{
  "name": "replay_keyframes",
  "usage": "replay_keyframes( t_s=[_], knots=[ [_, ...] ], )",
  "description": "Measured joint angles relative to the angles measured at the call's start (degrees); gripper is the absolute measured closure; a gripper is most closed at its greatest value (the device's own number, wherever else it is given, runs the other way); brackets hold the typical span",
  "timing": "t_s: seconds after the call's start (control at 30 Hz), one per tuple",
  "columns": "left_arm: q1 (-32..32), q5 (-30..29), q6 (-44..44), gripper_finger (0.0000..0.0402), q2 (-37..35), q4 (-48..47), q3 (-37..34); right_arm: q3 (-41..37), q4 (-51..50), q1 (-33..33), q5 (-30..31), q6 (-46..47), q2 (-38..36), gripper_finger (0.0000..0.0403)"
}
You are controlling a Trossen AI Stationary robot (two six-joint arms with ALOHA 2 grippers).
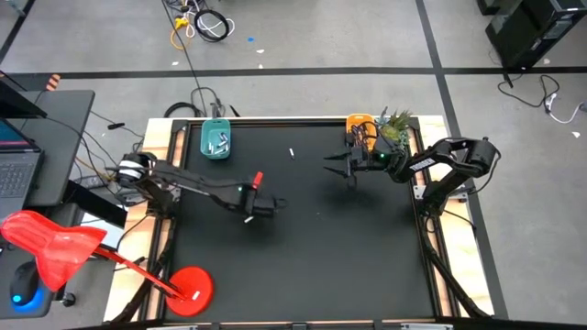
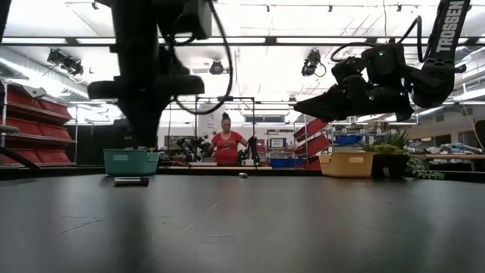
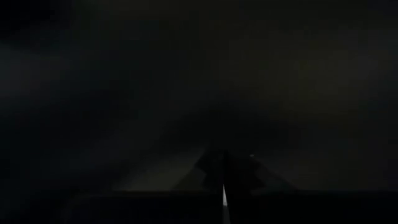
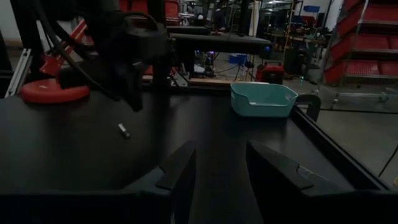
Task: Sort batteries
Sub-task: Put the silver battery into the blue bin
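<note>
One battery [image 4: 124, 130] lies flat on the black table, just beside and below my left gripper [image 4: 137, 102]; it also shows as a pale sliver in the high view [image 1: 249, 219]. That gripper is shut, points steeply down, hangs clear above the table and has nothing visible between its fingers. Another battery [image 1: 292, 152] lies farther back near the table's middle. The teal tray [image 1: 216, 139] at the far left edge holds several batteries. My right gripper [image 1: 335, 165] hovers open and level near the yellow tray [image 1: 359, 124] at the far right.
A potted plant [image 1: 394, 128] stands beside the yellow tray. A red stand with a round base [image 1: 193, 286] sits at the near left corner. Beyond the far edge a person [image 2: 226, 144] stands in the room. Bare black table spreads across the middle and near side.
</note>
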Motion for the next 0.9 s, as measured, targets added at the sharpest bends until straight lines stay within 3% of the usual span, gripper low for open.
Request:
replay_keyframes(
  t_s=[0.17,0.33,0.43,0.6,0.9],
  knots=[
    [0.2,5.9,4.3,0.035,0.3,7.2,0.1,0.0,-1.3,-0.1,0.0,-0.2,0.0,0.0251],
    [-0.4,4.1,5.0,0.0257,0.6,-0.6,0.0,0.0,-2.0,-0.1,0.0,-0.3,0.0,0.0251],
    [-0.2,3.8,8.8,0.0222,0.6,-1.9,0.0,0.0,-2.0,-0.1,0.0,0.0,0.0,0.0251],
    [-0.3,5.1,12.4,0.0216,0.5,1.3,-2.8,0.0,-2.1,-0.1,0.0,0.0,0.0,0.0251],
    [-0.3,9.0,11.9,0.0232,0.4,17.4,-11.4,0.0,-2.0,-0.1,0.0,0.0,0.0,0.0251]
  ],
)
